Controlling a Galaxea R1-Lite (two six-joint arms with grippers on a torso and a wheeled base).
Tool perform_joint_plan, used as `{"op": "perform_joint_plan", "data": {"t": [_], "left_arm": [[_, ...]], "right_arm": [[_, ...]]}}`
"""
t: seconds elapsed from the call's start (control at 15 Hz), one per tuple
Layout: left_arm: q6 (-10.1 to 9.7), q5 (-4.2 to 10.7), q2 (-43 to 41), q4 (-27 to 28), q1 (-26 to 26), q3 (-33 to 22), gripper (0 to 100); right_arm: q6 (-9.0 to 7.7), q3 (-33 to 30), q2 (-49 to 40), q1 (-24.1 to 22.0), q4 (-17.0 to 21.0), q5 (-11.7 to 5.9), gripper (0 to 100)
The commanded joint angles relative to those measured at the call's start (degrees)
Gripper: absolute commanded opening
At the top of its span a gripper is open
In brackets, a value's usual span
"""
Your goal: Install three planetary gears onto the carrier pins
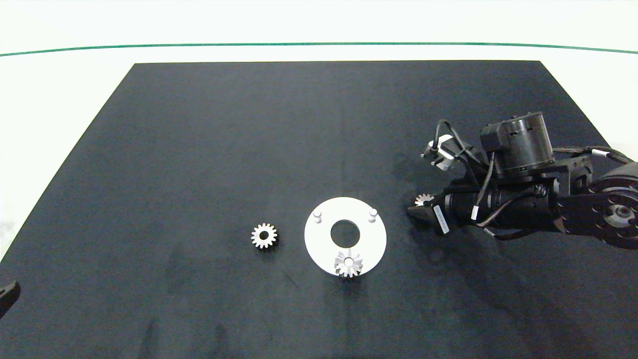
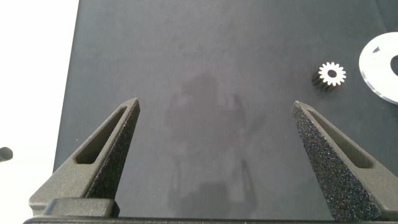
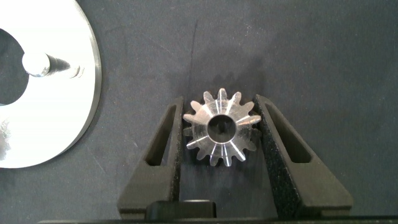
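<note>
The right gripper [image 1: 417, 212] sits low over the dark mat [image 1: 319, 149] that covers the desk, just to the right of the white disc [image 1: 324, 249]. Its jaws are closed on one of the planetary gears: this held gear [image 3: 221, 127] lies flat between the two grey fingers [image 3: 165, 140], with its teeth pressed against the inner face of each and its dark bore facing up. In the head view only a sliver of that gear's toothed edge shows above the fingertips. The disc lies close beyond the fingertips, apart from them, with a bare carrier pin [image 3: 35, 63] standing beside its centre hole.

On the disc, two carrier pins stand bare: one at the far left [image 1: 317, 216] and one at the far right [image 1: 372, 213]. A seated gear [image 1: 348, 263] already occupies the near pin, at the disc's near edge.

The loose gear [image 1: 263, 235] lies flat on the mat just left of the disc, not touching it.

The left gripper [image 2: 214, 124] hangs over bare mat at the near left corner of the desk, its jaws wide open and holding nothing. The loose gear and the disc's rim lie well beyond its fingertips, off toward the right finger's side.
</note>
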Motion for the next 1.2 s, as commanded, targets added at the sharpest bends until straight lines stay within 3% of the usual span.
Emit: {"op": "perform_joint_plan", "data": {"t": [0.07, 0.73, 1.2], "left_arm": [[-0.04, 0.01, 0.2, 0.06, 0.0, 0.03, 100], [0.04, 0.01, 0.11, -0.03, 0.09, -0.32, 100], [-0.04, 0.01, 0.11, 0.06, 0.0, -0.23, 100]], "right_arm": [[-0.12, -0.01, 0.34, -0.01, 0.09, -0.03, 21], [-0.65, -0.18, -0.62, 0.43, 0.09, -0.03, 2], [-0.73, -1.68, -5.02, 4.92, 0.8, -1.08, 1]]}}
